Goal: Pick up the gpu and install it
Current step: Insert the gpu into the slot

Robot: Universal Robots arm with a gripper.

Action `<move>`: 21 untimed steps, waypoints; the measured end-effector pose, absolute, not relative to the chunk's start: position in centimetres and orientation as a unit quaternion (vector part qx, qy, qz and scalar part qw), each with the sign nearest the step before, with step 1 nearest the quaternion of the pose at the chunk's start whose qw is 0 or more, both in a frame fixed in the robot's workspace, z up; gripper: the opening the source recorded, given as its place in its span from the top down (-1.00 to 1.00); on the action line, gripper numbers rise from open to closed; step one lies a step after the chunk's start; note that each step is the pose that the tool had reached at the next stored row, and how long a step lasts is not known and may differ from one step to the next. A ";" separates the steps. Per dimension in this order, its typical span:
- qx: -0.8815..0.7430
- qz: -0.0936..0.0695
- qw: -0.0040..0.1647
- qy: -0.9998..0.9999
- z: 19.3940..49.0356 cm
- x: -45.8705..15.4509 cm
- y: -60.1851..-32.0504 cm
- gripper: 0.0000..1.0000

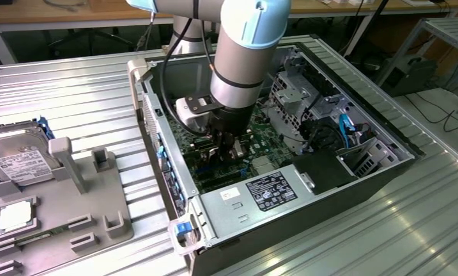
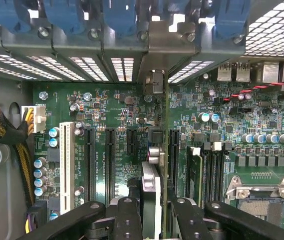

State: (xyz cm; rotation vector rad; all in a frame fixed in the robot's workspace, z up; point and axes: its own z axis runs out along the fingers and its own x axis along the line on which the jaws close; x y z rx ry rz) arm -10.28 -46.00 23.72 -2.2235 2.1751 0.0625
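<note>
Green-edged gpu (image 2: 157,165), grasped edge-on between the clenched jaws of the gripper (image 2: 151,220), stands over the motherboard (image 2: 112,107) inside the open computer case (image 1: 382,172); good seating likely needs its edge square over the slot.

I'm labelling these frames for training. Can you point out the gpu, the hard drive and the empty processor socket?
gpu (image 2: 151,200): wrist view, the card's edge between the jaws.
hard drive (image 1: 14,158): exterior view, its white label.
processor socket (image 2: 259,202): wrist view, the open socket's middle.
</note>
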 end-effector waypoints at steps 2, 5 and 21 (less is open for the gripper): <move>-0.715 0.019 0.016 0.699 23.7 -10.3 -46.0 0.44; -0.715 0.019 0.017 0.699 23.7 -10.4 -46.0 0.44; -0.715 0.018 0.017 0.698 22.8 -10.4 -46.0 0.44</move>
